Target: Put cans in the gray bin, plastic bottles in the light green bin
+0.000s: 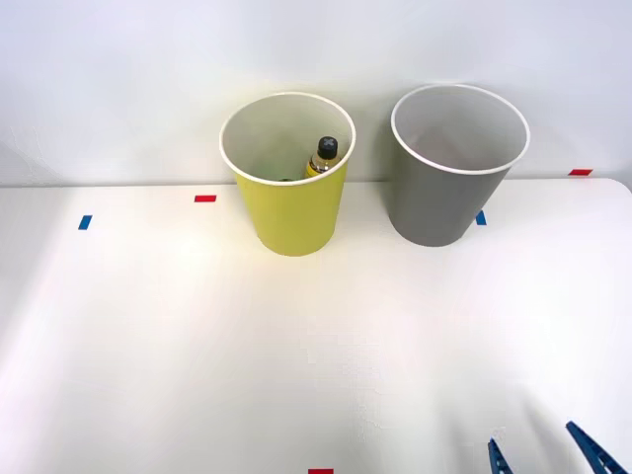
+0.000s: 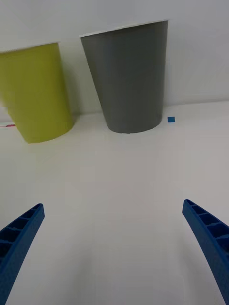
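Right gripper [image 1: 548, 454]: lower right corner of the front frame, low over the white table [image 1: 148, 346]; blue ribbed fingers [image 2: 21, 233] spread wide, nothing between them.
Plastic bottle [image 1: 322, 158]: black cap and yellowish neck showing inside the light green bin, leaning on its right inner wall; a second dark bit beside it, too small to identify.
Light green bin [image 1: 291, 212]: upright, upper centre of the front frame.
Gray bin [image 1: 444, 193]: upright, just right of the green one, apart from it.
Tape marks: red [image 1: 204, 198] and blue [image 1: 85, 222] tabs, upper left on the table.
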Controlling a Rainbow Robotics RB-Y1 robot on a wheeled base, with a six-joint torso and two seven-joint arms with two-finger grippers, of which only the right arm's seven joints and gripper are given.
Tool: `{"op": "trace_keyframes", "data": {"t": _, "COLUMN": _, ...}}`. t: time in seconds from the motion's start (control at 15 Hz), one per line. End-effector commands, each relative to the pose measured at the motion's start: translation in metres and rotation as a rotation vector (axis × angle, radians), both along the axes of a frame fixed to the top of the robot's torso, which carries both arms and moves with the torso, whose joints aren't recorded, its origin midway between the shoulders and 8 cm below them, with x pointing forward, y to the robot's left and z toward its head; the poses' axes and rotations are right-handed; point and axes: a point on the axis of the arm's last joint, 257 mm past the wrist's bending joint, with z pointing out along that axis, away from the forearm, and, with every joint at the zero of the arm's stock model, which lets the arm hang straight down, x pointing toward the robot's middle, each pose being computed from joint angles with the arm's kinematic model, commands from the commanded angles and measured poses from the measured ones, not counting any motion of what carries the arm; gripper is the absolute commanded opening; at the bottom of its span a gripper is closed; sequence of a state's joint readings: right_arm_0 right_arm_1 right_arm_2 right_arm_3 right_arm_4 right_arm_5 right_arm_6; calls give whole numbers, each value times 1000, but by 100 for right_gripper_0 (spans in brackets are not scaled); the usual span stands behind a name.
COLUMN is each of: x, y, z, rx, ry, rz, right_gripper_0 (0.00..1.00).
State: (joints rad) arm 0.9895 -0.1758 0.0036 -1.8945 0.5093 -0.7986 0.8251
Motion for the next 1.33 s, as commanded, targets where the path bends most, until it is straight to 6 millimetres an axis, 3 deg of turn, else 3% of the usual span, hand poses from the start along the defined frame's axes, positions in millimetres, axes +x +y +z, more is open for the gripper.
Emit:
{"op": "trace_keyframes", "data": {"t": 0.07, "x": -9, "y": 8, "z": 4, "rx": -24, "ry": -30, "rz": 35, "right_gripper_0": 100}}
{"op": "trace_keyframes", "data": {"t": 0.33, "x": -21, "y": 17, "z": 8, "rx": -141, "ry": -60, "rz": -2, "right_gripper_0": 100}}
{"op": "trace_keyframes", "data": {"t": 0.53, "x": -21, "y": 27, "z": 5, "rx": -55, "ry": -59, "rz": -70, "right_gripper_0": 100}}
{"op": "trace_keyframes", "data": {"t": 1.0, "x": -34, "y": 2, "z": 1, "rx": 36, "ry": -37, "rz": -205, "right_gripper_0": 100}}
{"op": "trace_keyframes", "data": {"t": 1.33, "x": -33, "y": 1, "z": 2, "rx": 36, "ry": -41, "rz": -209, "right_gripper_0": 100}}
